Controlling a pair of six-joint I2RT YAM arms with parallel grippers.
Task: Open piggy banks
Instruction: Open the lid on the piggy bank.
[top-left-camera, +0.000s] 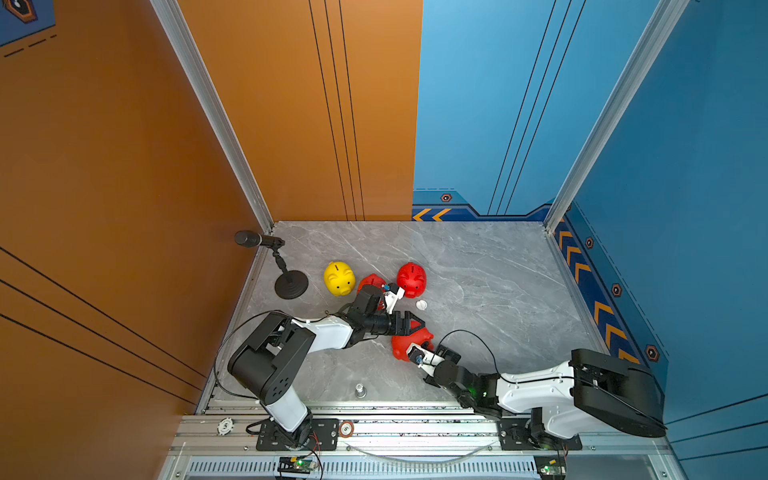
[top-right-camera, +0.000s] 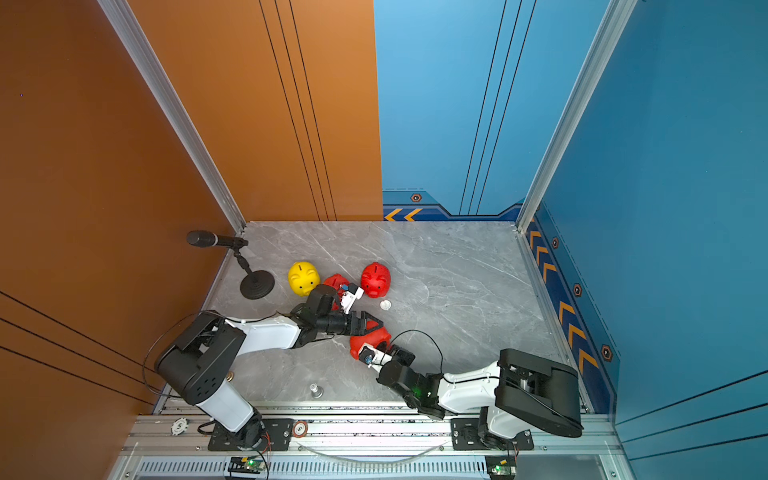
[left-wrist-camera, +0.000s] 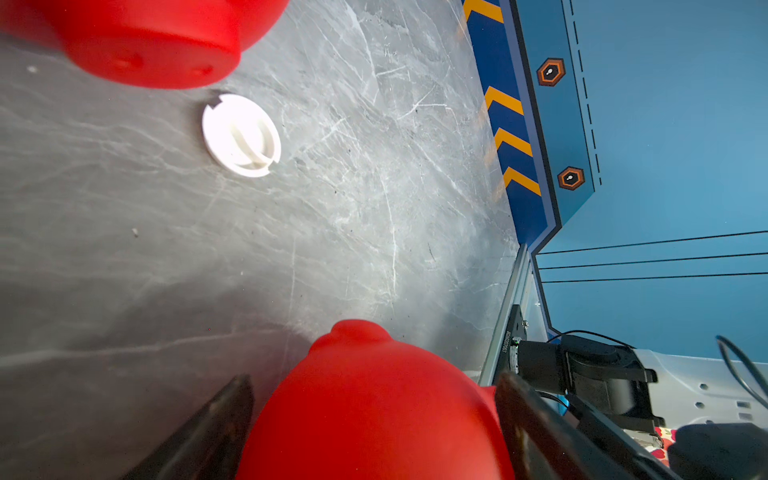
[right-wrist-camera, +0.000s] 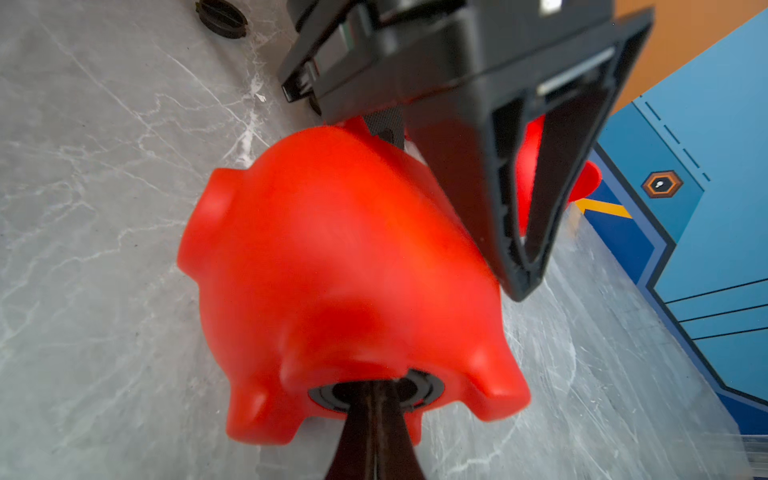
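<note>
Left gripper clamps the toppled red pig on the table, fingers on both flanks. Right gripper, pinched shut, noses into its belly plug. Unplugging's on; next, I'd say, twist and pull.

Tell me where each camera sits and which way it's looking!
Top views: high above the robot's bases, looking down at the table; left arm and right arm show.
Left wrist: on the left arm, looking past the left hand, which straddles the near red piggy bank; the right arm shows.
Right wrist: low, facing that bank's belly; the shut right hand and left hand show.
Shared: both wrist views show that bank.
</note>
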